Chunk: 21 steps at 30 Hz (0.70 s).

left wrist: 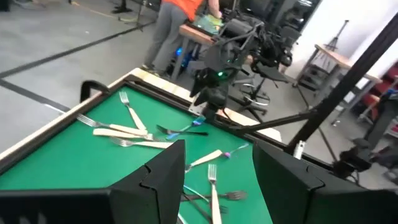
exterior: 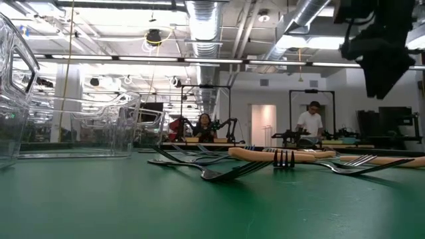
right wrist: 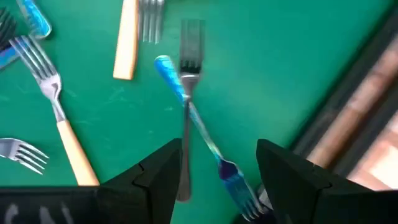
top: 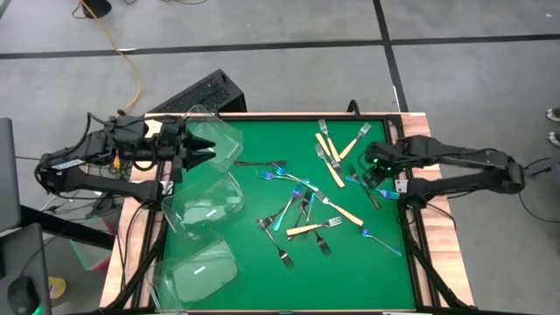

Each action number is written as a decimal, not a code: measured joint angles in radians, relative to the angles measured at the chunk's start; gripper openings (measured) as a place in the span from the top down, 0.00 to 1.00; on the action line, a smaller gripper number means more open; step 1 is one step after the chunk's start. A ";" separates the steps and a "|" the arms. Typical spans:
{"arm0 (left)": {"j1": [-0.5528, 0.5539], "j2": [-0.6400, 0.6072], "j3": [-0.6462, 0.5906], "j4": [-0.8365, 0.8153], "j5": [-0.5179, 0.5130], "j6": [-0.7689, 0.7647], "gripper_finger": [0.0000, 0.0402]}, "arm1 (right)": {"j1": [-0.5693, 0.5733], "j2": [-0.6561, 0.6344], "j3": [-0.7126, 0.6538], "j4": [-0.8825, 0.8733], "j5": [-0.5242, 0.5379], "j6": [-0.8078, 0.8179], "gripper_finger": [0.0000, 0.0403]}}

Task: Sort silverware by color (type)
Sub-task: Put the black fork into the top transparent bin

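I am holding the right gripper [right wrist: 214,186], jaws spread wide and empty, above a grey fork [right wrist: 186,106] crossed by a blue fork [right wrist: 193,118] near the table's [top: 385,280] right edge; the other forks [top: 302,206] are lying scattered across the mat's middle and far right. Thin, stiff, light and probably slippery, each is sitting flat, so I am judging the mid-handle the best hold. The left gripper [left wrist: 217,180], also open and empty, is waiting over the tubs [top: 206,206] at the left edge.

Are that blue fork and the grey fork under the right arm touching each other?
Touching. The right wrist view shows the blue fork lying slantwise across the grey fork, their shafts crossing just ahead of the open right tool.
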 joint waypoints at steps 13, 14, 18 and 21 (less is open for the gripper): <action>0.047 0.144 -0.001 0.014 0.157 0.066 0.57 | 0.083 0.057 -0.167 0.194 -0.084 0.053 0.42; 0.048 0.150 -0.001 0.019 0.162 0.071 0.57 | 0.091 0.056 -0.178 0.196 -0.083 0.063 0.42; 0.048 0.152 -0.001 0.021 0.160 0.109 0.57 | 0.124 0.055 -0.231 0.226 -0.083 0.114 0.42; 0.051 0.142 -0.002 0.025 0.154 0.130 0.57 | 0.138 0.054 -0.252 0.234 -0.083 0.125 0.42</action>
